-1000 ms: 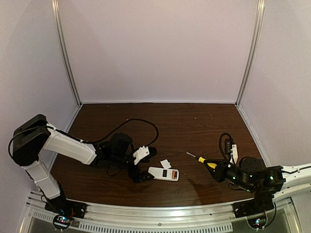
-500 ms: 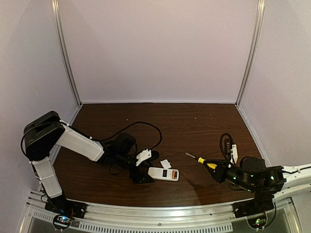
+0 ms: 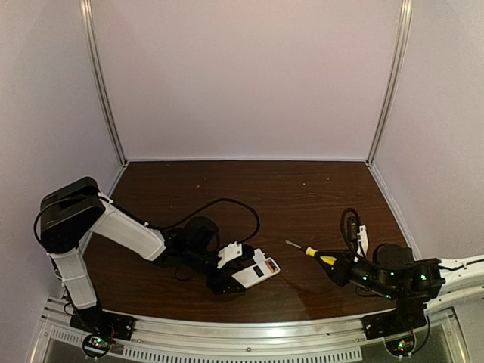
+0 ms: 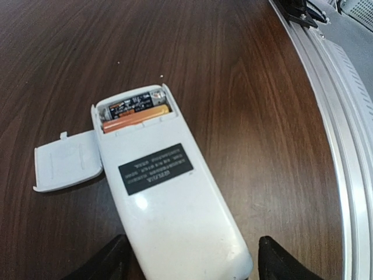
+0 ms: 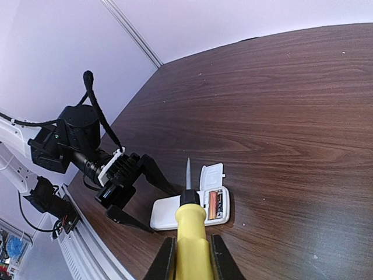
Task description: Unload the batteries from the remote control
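We are seeing the remote control (image 3: 256, 272) lying face down near the near edge of the bench (image 3: 302, 189), about midway across. Its bay is open, with both batteries (image 4: 135, 112) seated inside. The loose battery cover (image 4: 66, 166) is lying against the remote's side, next to the bay. The left arm's black cable (image 3: 236, 206) is looping behind.

The left gripper (image 3: 236, 272) is straddling the remote's opposite end, fingers wide and close to both sides; we cannot tell whether they are pressing. Toward the near right corner, the right gripper (image 5: 192, 259) is clamping the yellow-handled screwdriver (image 5: 190, 230), its tip pointing at the bay end, near but apart.
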